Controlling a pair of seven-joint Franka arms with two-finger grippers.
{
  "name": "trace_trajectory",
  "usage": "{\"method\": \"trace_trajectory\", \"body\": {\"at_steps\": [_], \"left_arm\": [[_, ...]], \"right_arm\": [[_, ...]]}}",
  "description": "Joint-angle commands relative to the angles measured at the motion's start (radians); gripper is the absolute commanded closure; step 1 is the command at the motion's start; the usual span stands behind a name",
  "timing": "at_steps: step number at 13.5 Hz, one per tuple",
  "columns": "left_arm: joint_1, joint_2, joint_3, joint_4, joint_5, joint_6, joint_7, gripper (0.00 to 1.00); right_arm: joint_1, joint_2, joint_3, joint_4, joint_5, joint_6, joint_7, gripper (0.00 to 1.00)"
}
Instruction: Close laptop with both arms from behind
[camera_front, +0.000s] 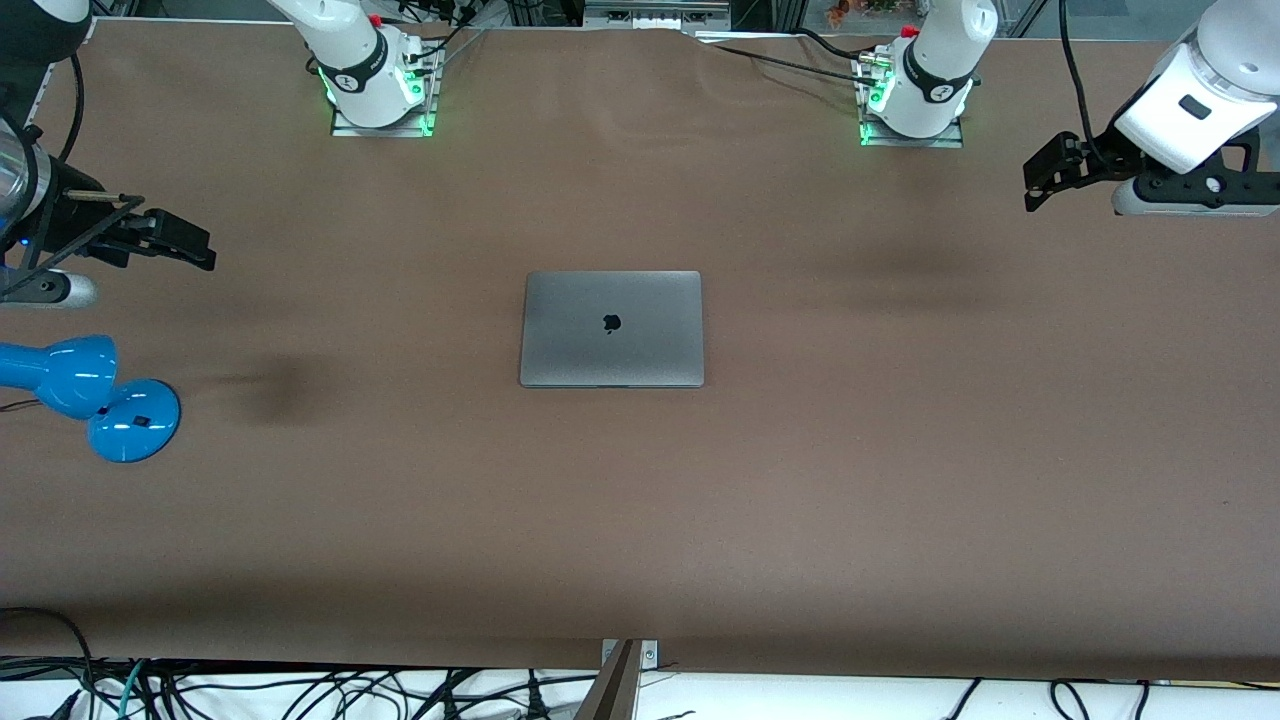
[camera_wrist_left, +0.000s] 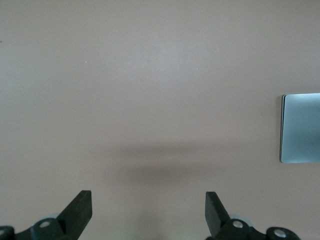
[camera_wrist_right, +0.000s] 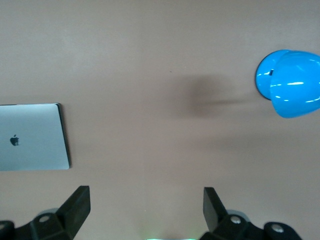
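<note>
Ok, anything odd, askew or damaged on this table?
Nothing stands out. The slim grey metal laptop lies shut and square mid-table; the blue desk lamp sits at the right arm's end. Left gripper and right gripper hang open above bare table.

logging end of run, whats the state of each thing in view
slim space-grey metal laptop: lid shut, flat on the table
blue desk lamp: standing by the right arm's end
left gripper: open, over bare table
right gripper: open, over bare table
</note>
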Motion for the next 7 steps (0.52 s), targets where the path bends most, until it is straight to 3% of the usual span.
{"method": "trace_trajectory", "body": {"at_steps": [1, 7], "left_arm": [[0.006, 0.021, 0.0, 0.043, 0.017, -0.017, 0.005, 0.0], [0.007, 0.02, -0.001, 0.056, 0.015, -0.02, 0.003, 0.0]], "right_arm": [[-0.021, -0.037, 0.026, -0.027, -0.035, 0.0, -0.003, 0.0], [-0.021, -0.034, 0.026, -0.024, -0.03, -0.006, -0.006, 0.0]]}}
